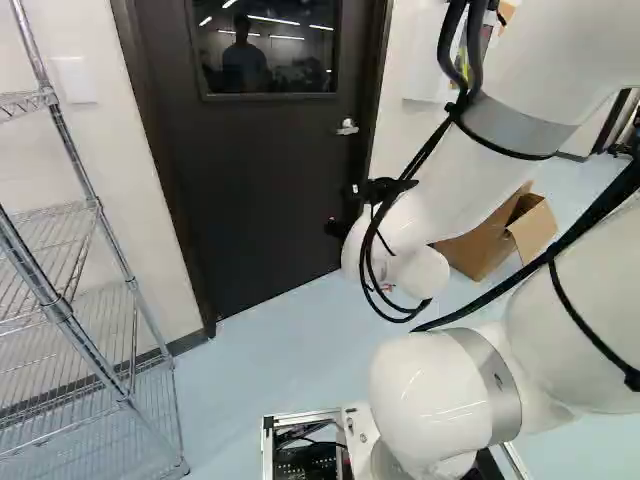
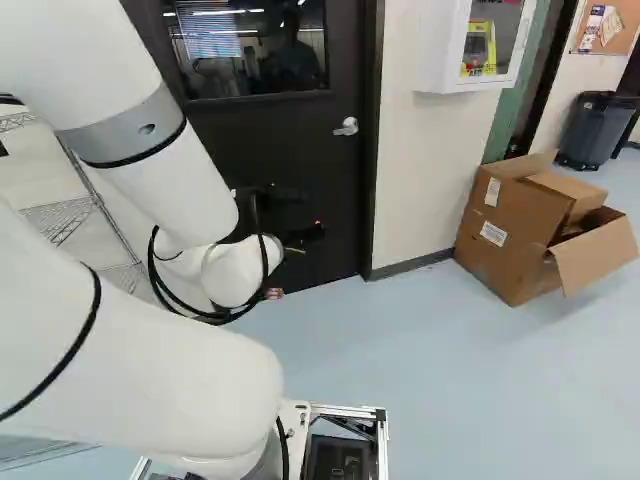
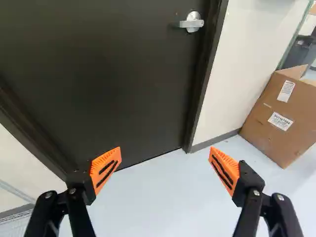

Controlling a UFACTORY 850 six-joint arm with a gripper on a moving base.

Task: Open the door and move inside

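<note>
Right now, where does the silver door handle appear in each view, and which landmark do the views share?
Left base view: door handle in the upper half, right of the middle, below and right of the door window.
Right base view: nearly the same place.
Wrist view: ahead of the open gripper, beside the door frame.
Shared landmark: the cardboard box on the floor.

A: "Locate the silver metal lever handle (image 2: 347, 127)."

B: "On the dark rectangular door (image 1: 270, 190), near its right edge."

A: "Items flanking the door?"

B: "Left: silver metal-wire shelving rack (image 1: 60, 312). Right: white box-shaped wall cabinet (image 2: 435, 55); farther right, brown rectangular cardboard box (image 2: 505, 245) on the smooth pale-blue floor (image 2: 430, 370)."
</note>
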